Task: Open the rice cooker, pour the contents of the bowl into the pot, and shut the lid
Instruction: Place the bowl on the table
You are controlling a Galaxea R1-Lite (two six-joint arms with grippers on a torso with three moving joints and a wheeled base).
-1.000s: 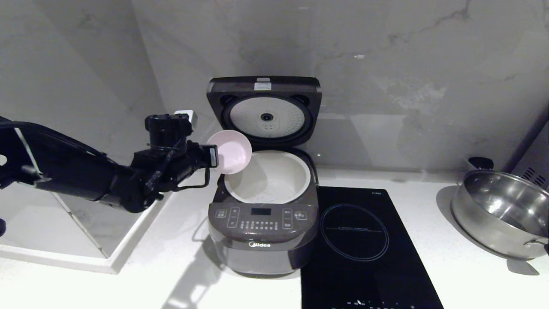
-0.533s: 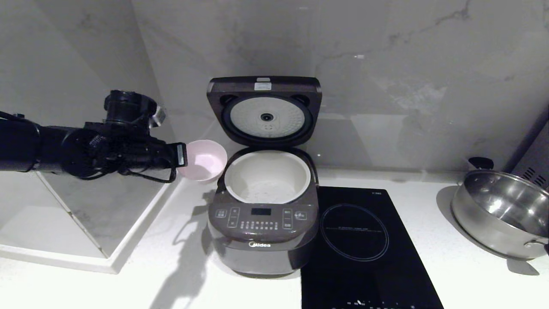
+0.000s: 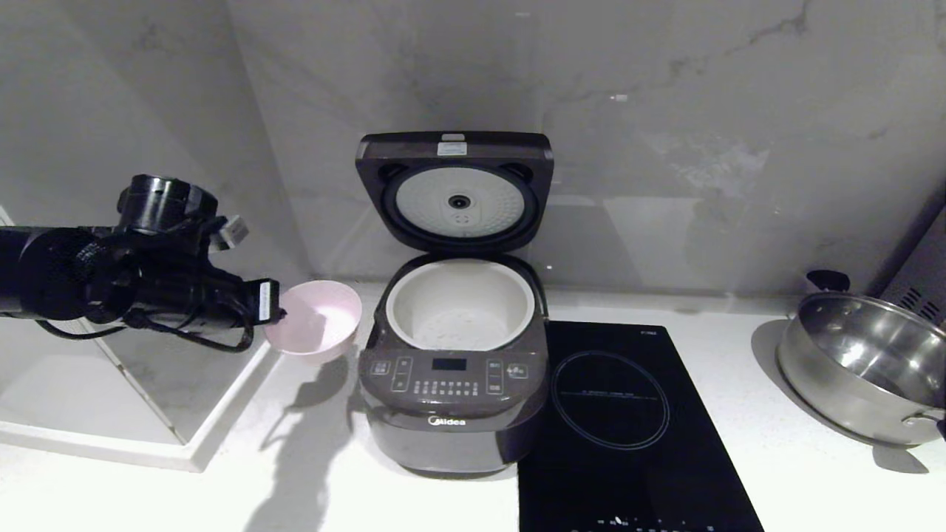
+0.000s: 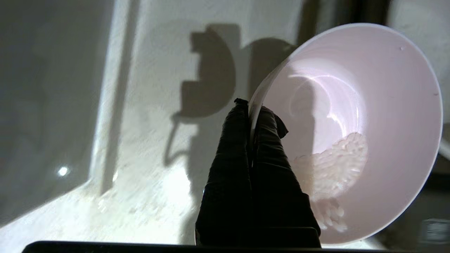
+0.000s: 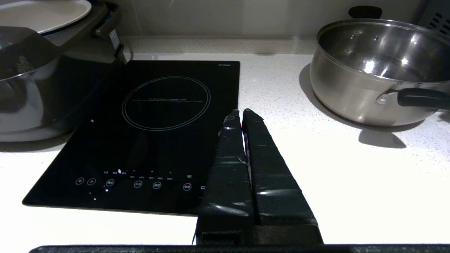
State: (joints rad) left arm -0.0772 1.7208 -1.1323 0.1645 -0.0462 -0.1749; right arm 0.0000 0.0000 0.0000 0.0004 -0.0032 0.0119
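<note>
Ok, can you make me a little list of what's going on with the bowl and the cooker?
lid: standing open
pot: in the rice cooker, few grains at the bottom
bowl: beside the cooker's left, some rice inside
left gripper: pinching the bowl's rim
right gripper: shut, empty, near hob
steel pan: far right

A home kitchen: white countertop (image 3: pixel 776 473), built-in black induction hob (image 3: pixel 628 414), steel pan (image 3: pixel 865 369), marble-look wall (image 3: pixel 665 111).
</note>
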